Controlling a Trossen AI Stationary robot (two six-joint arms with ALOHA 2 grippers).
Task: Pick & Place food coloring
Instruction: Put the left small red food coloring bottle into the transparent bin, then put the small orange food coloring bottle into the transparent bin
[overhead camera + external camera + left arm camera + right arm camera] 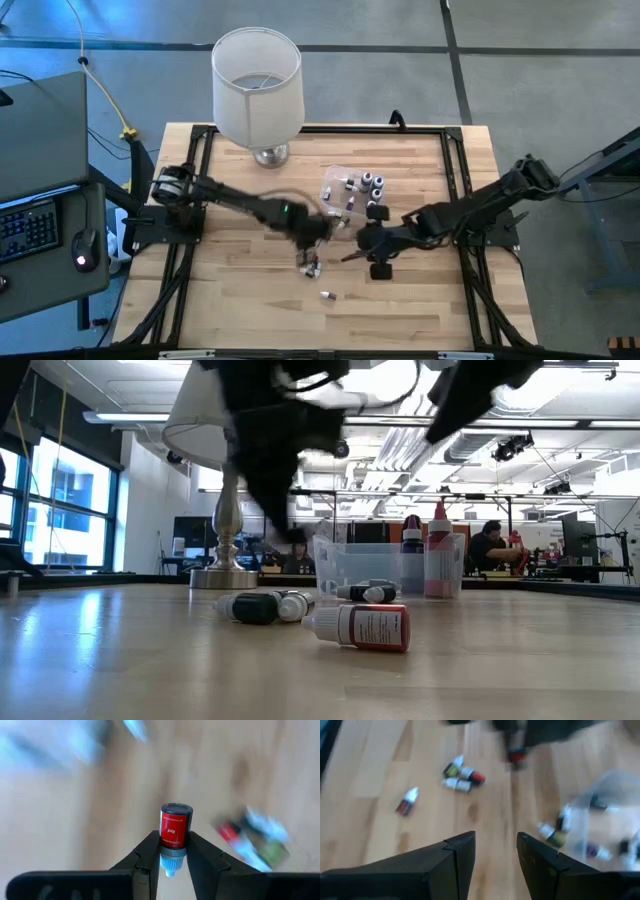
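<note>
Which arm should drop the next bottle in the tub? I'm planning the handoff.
Left, likely. The left gripper is shut on a red food coloring bottle near the clear plastic tub. The right gripper is open, empty.

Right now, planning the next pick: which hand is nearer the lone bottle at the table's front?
Left. The left hand is just behind the lone bottle; the right hand sits farther right.

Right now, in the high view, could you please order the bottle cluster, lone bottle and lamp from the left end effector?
1. Bottle cluster, beside the left end effector.
2. Lone bottle, toward the front edge.
3. Lamp, at the back edge.
</note>
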